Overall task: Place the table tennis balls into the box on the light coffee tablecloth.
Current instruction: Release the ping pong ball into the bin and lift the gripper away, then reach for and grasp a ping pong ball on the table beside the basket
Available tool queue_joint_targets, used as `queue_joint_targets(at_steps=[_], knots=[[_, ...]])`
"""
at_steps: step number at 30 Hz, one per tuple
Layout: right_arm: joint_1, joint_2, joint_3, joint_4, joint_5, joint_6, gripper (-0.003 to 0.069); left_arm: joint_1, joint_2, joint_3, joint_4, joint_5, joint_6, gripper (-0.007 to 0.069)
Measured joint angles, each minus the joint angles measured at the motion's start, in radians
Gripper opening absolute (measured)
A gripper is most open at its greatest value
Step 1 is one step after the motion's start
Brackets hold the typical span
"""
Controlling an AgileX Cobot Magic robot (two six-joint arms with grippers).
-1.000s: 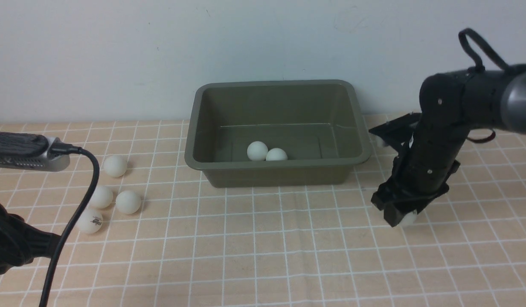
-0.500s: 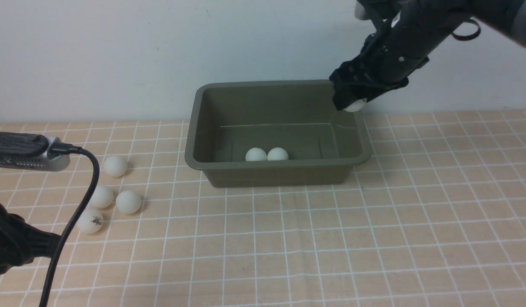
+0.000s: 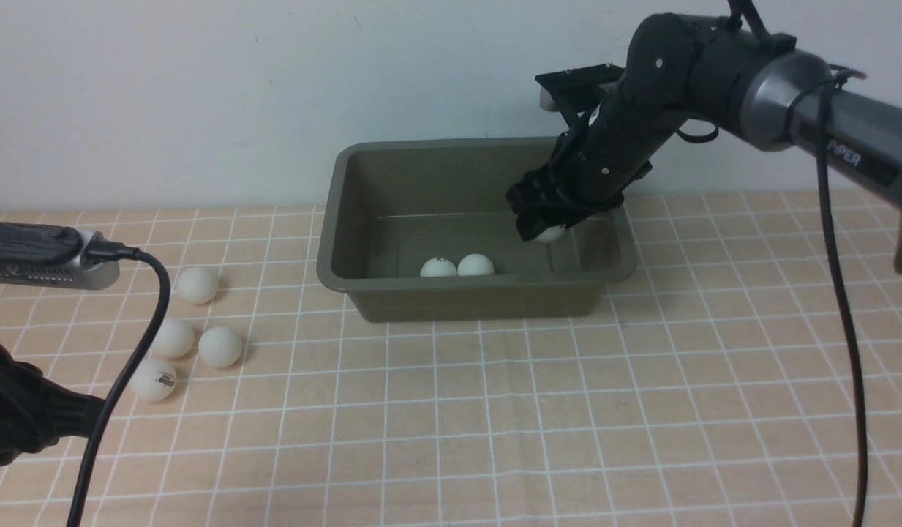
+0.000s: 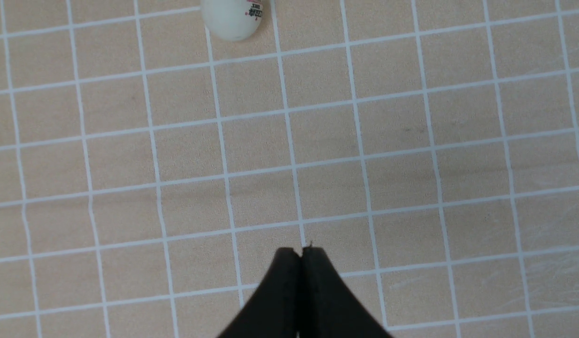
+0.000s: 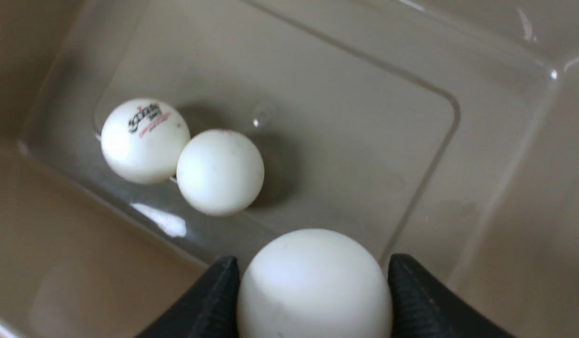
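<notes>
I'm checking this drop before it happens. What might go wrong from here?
1. The right gripper holds its table tennis ball above the box floor; released from there, the light ball may bounce, perhaps over the rim.
2. It may strike the two balls already inside and scatter them.
3. Four balls lie loose on the tablecloth and could roll if nudged.

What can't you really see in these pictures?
Front view: the held ball is mostly hidden behind the right gripper.
Front view: the near wall of the box hides the bottoms of two resting balls.
Left wrist view: a printed ball is cut off by the edge.
Front view: lettering on the nearest ball is too small to read.
</notes>
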Motion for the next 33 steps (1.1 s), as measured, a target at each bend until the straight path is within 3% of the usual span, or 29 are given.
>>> queue_joint_targets(at_steps=[9,19,26,29,33], knots=[[0.0,0.003,0.0,0.004,-0.033,-0.037,0.0456,0.0,0.0,0.0,0.001,-0.011,0.014,-0.0053],[0.0,-0.036,-0.176,-0.095,0.109,-0.052,0.0429,-0.001,0.0,0.0,0.007,-0.23,0.162,0.0059],[-0.06,-0.322,-0.309,-0.164,0.198,-0.052,0.0338,-0.001,0.017,0.0,0.007,-0.349,0.2,0.0295],[-0.122,-0.46,-0.287,-0.168,0.206,-0.052,0.0306,-0.001,0.074,0.0,0.007,-0.372,0.141,0.0379],[-0.214,-0.667,-0.19,-0.181,0.214,-0.052,0.0258,-0.001,0.209,0.0,0.038,-0.379,0.045,0.0434]])
